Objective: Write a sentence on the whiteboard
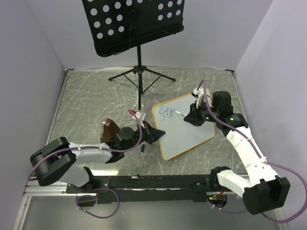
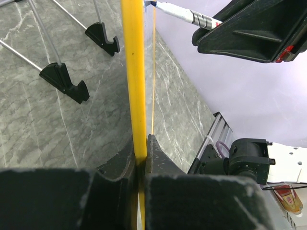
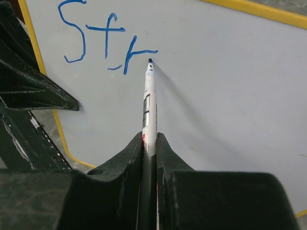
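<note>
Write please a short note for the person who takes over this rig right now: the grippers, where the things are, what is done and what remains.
Left gripper: shut on the frame at the left edge of the whiteboard, holding it up above the table.
Right gripper: shut on the marker, tip at the board just after the last letter; whether it touches is not clear.
Done: only the start of the sentence, "Str" in blue, at the board's upper left.
Left to do: all the rest of the sentence, from right after the "r".
</note>
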Available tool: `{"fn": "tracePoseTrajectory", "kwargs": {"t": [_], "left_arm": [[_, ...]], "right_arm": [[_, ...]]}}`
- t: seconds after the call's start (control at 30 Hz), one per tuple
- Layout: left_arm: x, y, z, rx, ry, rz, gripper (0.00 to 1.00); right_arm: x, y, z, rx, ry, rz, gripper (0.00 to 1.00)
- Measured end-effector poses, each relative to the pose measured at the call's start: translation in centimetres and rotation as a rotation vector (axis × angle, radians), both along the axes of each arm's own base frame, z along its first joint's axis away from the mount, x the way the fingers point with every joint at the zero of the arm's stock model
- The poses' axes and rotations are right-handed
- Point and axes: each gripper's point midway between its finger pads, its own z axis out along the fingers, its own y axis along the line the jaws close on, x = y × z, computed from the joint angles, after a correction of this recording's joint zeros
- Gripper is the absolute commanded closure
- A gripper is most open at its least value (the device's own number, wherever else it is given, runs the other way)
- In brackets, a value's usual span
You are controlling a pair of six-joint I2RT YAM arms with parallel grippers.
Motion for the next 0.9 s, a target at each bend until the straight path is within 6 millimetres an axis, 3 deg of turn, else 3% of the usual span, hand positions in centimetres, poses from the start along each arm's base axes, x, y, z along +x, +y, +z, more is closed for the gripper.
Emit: {"fn": "tracePoseTrajectory", "kwargs": {"t": [0.9], "left_arm": [[0.1,0.0,-0.1,-0.001,0.005,0.005,0.99]], "right_arm": [[0.7,-1.2,-0.1,0.000,0.011,-0.074,1.00]]}}
